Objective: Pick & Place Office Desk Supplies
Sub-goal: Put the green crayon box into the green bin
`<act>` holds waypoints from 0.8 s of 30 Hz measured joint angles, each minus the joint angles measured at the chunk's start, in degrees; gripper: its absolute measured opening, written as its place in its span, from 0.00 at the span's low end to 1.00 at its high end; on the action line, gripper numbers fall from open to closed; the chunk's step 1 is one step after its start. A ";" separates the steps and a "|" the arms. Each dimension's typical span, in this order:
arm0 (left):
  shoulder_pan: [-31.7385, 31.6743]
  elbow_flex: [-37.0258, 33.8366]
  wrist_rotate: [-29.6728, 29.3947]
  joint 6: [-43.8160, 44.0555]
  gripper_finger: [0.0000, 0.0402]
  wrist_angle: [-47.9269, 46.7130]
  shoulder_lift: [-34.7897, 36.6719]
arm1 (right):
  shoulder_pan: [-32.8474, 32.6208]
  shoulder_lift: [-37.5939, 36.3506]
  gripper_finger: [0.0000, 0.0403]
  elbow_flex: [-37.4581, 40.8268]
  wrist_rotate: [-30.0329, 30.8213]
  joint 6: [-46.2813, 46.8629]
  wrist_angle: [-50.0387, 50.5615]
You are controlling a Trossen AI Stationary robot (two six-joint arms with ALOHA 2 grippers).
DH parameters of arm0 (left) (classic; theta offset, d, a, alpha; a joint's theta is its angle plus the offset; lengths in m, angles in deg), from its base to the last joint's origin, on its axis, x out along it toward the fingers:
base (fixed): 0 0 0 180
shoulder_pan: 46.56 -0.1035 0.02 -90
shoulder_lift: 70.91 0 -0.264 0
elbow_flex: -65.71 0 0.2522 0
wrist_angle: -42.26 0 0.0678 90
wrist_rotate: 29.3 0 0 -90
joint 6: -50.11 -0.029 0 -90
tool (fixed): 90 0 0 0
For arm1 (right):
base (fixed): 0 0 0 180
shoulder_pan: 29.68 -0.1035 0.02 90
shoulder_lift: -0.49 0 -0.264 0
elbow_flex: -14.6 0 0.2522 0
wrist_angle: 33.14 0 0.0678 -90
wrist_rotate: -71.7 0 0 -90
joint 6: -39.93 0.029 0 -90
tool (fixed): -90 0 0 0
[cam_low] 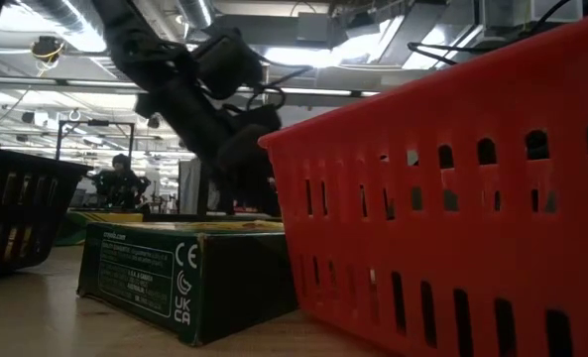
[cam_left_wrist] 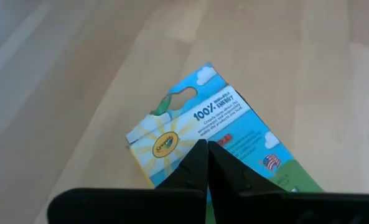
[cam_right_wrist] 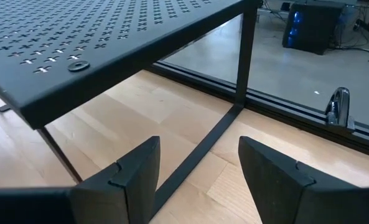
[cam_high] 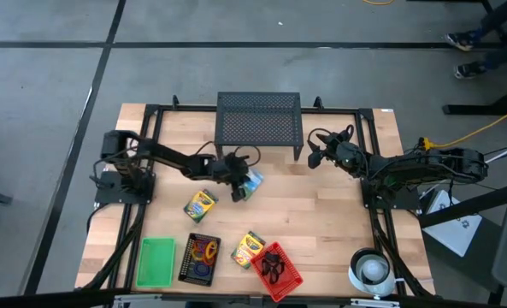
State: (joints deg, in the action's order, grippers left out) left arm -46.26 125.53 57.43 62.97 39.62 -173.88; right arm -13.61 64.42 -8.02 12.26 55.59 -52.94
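A crayon box with a blue-sky print [cam_high: 252, 184] [cam_left_wrist: 196, 134] lies flat on the wood in front of the mesh stand. My left gripper [cam_high: 238, 190] [cam_left_wrist: 207, 148] is shut, its tips over that box's face. Two yellow-and-green crayon boxes lie flat nearer the table's front, one [cam_high: 199, 206] to the left and one [cam_high: 248, 250] [cam_low: 175, 278] beside the red basket. Orange and purple rings [cam_high: 205, 251] sit in a black tray, and black clips [cam_high: 273, 267] in the red basket. My right gripper [cam_high: 315, 152] [cam_right_wrist: 198, 163] is open and holds nothing, near the stand's right front leg [cam_right_wrist: 241, 56]. My left gripper's shut fingertips [cam_left_wrist: 200, 155] point down onto the printed face of the blue crayon box [cam_left_wrist: 172, 140], near its hang-tab end. I cannot tell whether they touch it. The box lies flat on the table.
The black mesh stand [cam_high: 259, 120] [cam_right_wrist: 97, 37] stands at the far edge. A green tray [cam_high: 156, 262], the black tray [cam_high: 198, 259] [cam_low: 16, 213] and the red basket [cam_high: 278, 272] [cam_low: 452, 198] line the near edge. A white roll [cam_high: 372, 269] sits at the near right corner.
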 joint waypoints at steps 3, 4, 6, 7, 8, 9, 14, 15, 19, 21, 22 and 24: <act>0.00 3.06 2.65 -1.92 0.01 -0.01 -1.74 | 0.02 0.00 0.54 0.00 -0.05 -0.03 0.00; 0.00 4.07 3.65 -2.51 0.01 -0.01 -2.14 | 0.00 0.02 0.54 0.00 -0.13 -0.23 0.00; -0.02 5.73 5.33 -3.37 0.01 -0.13 -2.73 | 0.02 0.00 0.54 0.00 -0.17 -0.24 0.00; -0.02 6.41 6.11 -3.50 0.01 -0.16 -3.02 | 0.01 0.02 0.54 0.00 -0.17 -0.25 0.00; -0.02 6.87 6.90 -3.52 0.01 -0.23 -3.10 | 0.00 0.02 0.54 0.00 -0.17 -0.26 0.00; -0.02 7.12 7.83 -3.49 0.01 -0.37 -3.16 | 0.02 0.01 0.54 0.00 -0.17 -0.36 0.00; 1.23 6.42 11.39 -1.45 0.01 -1.83 -3.37 | 0.02 0.02 0.54 0.00 -0.17 -1.57 0.17; 1.88 5.99 11.65 -0.80 0.01 -2.34 -3.37 | 0.02 0.02 0.54 0.00 -0.17 -1.80 0.19; 4.55 4.17 11.90 2.99 0.01 -3.24 -3.31 | 0.02 0.00 0.54 0.00 -0.16 -2.69 0.21; 5.98 3.51 12.04 4.70 0.01 -3.41 -3.33 | 0.00 0.02 0.54 0.00 -0.20 -2.69 0.20; 6.66 3.25 12.06 5.48 0.01 -3.26 -3.33 | 0.02 0.02 0.54 0.00 -0.59 -2.69 0.20; 7.81 3.13 12.11 6.88 0.00 -3.30 -3.37 | 0.02 0.01 0.54 0.00 -3.85 -2.64 0.22</act>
State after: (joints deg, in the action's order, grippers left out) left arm -38.45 128.66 69.54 69.85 36.32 -177.25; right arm -13.58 64.43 -8.02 8.41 52.95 -52.72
